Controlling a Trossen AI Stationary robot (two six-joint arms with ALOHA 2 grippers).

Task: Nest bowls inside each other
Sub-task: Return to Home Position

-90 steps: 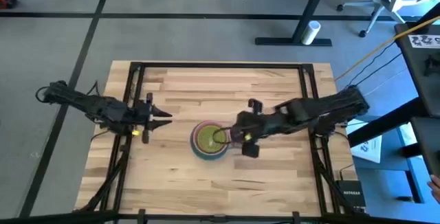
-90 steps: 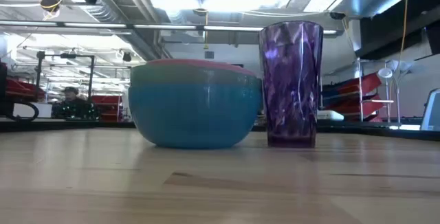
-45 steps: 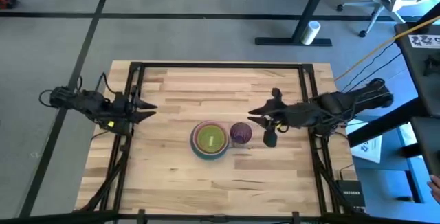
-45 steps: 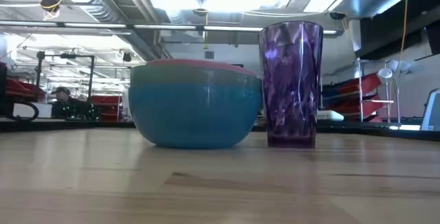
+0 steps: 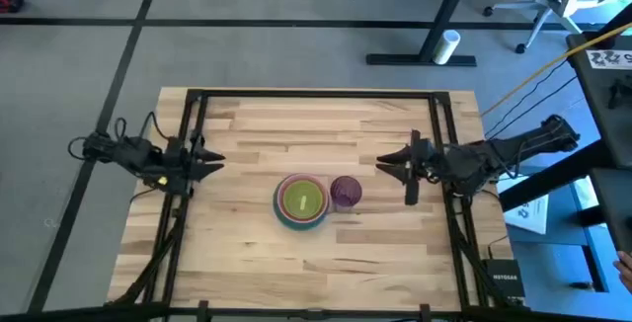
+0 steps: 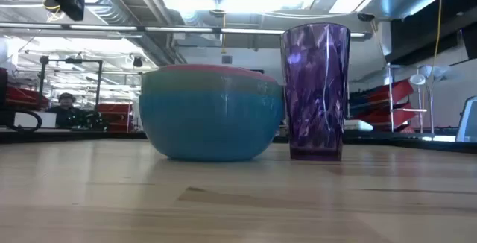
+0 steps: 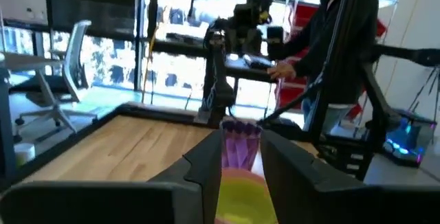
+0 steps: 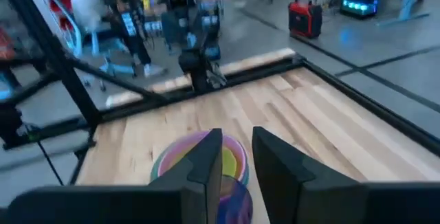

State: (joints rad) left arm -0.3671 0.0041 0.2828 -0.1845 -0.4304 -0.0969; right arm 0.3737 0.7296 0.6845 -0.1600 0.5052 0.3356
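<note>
A stack of nested bowls rests on its base at the middle of the table: blue outermost, then pink, yellow and lime-green innermost. A tall dark purple cup stands upright on its base just right of the stack, not inside it. My left gripper hovers open near the table's left edge, pointing at the stack. My right gripper hovers open near the right edge, also facing the stack. The purple cup shows between the left fingers, far off.
Black frame rails run along the table's left, right and far edges under both arms. Bare wood lies all around the stack. A person stands beyond the table's right side.
My right gripper has drawn back from the purple cup beside the stack toward the table's right edge. My left gripper has pulled back toward the left edge. The stack and the purple cup have stayed where they were.
</note>
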